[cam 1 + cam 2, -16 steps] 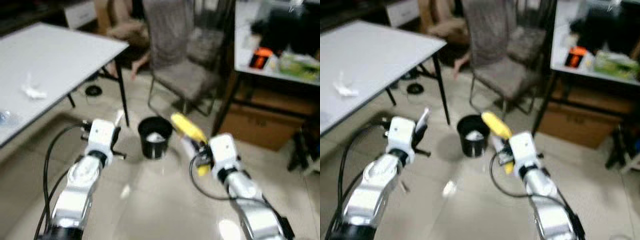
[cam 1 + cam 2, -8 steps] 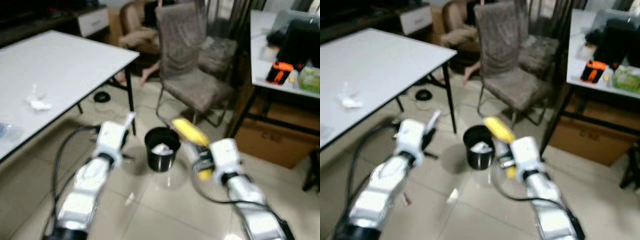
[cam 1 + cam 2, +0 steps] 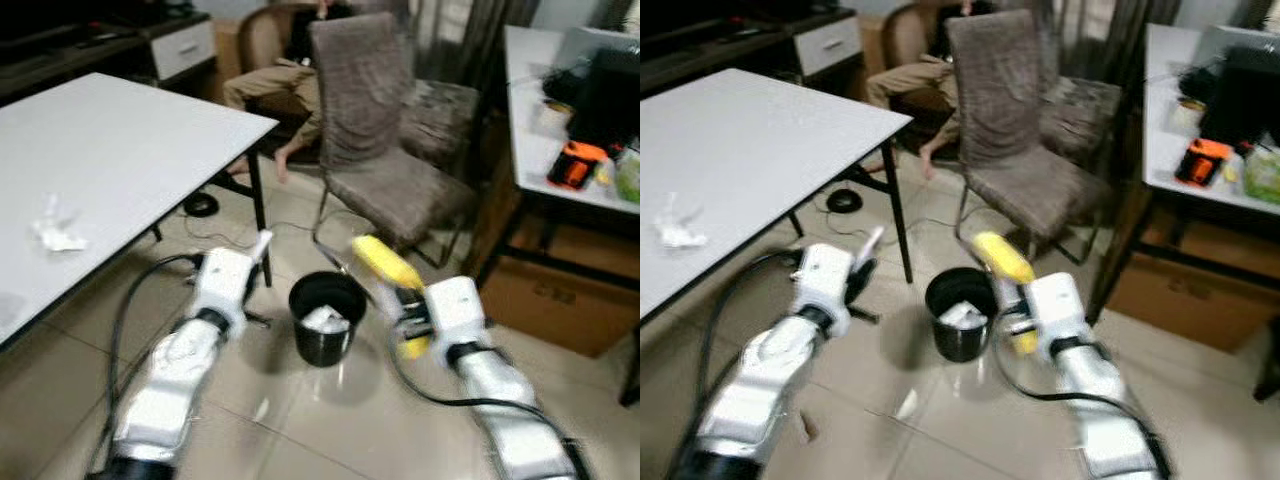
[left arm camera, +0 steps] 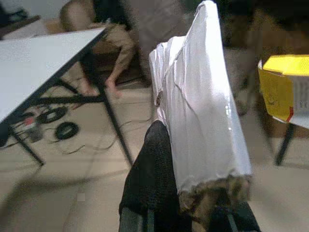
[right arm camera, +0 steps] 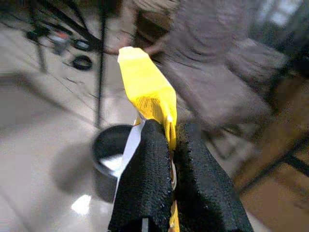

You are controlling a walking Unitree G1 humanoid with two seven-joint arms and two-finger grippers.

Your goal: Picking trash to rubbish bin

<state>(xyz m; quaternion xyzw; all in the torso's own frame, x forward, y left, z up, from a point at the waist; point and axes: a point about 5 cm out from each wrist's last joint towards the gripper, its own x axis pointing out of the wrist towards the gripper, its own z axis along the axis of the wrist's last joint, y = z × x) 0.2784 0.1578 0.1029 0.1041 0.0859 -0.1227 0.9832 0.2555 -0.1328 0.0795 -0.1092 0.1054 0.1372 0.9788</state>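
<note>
While the robot moves toward it, the black rubbish bin [image 3: 326, 317] sits on the tiled floor between both arms, white crumpled paper [image 3: 325, 319] inside. The right gripper [image 5: 166, 140] is clenched on a yellow wrapper [image 3: 386, 263] just beside the bin's rim. The left gripper [image 4: 186, 193] pinches a white wrapper [image 4: 200, 111]. Another paper scrap [image 3: 55, 236] lies on the white table [image 3: 130, 140].

Head pair: looking forward and down from above, bin [image 3: 327, 315] at 12 o'clock, mid-distance, chair [image 3: 385, 150] beyond. Wrist views: close along black fingers [image 5: 152, 179], facing the same floor; right one sharing bin [image 5: 108, 159] and chair [image 5: 212, 82] with the head pair.
</note>
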